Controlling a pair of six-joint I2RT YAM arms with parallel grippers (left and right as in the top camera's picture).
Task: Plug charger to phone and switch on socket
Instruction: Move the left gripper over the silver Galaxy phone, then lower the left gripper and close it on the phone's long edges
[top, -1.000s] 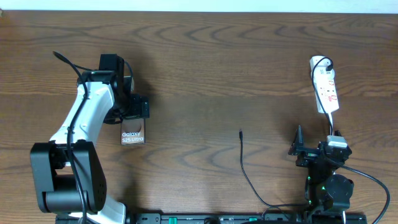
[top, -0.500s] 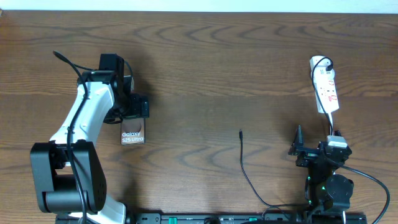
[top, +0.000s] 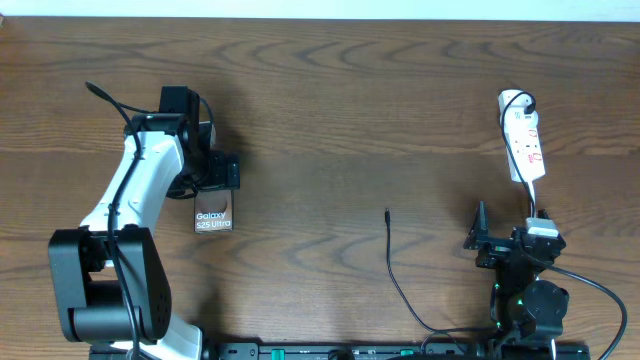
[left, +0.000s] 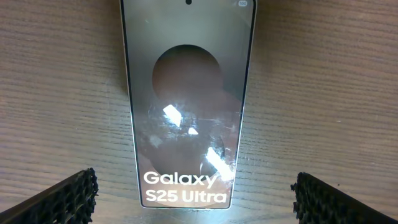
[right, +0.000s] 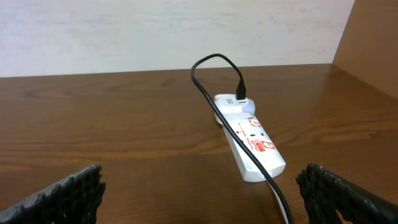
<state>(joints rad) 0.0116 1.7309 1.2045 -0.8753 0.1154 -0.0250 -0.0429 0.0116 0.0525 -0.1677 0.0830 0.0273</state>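
- Although a second has passed, nothing in the overhead view has shifted: both arms, the phone (left: 186, 93), the charger (top: 395, 272) and the socket (top: 524, 140) sit exactly where they were.
- That pause suggests the task is barely begun. The phone is not yet gripped, the charger is untouched and nothing is plugged into the phone.
- The left gripper (left: 200, 199) is spread wide, wider than the phone, with a finger on each side of the end that carries the lettering. It holds nothing.
- The right gripper (right: 205, 196) is also fully spread and empty. It is raised near the front edge and faces the socket from well back.
- The phone lies flat on the left part of the table (top: 320, 90), screen up and well clear of every edge.
- The charger's tip (top: 387, 213) lies in the middle of the table, well apart from the phone. Its cable runs back towards the front edge.
- The socket lies towards the far right, with a black lead (right: 208, 68) plugged into its far end.
- Bare wood separates phone and tip, so either can probably be brought to the other without obstruction. The cable's slack near the front edge may limit how far the tip can travel.
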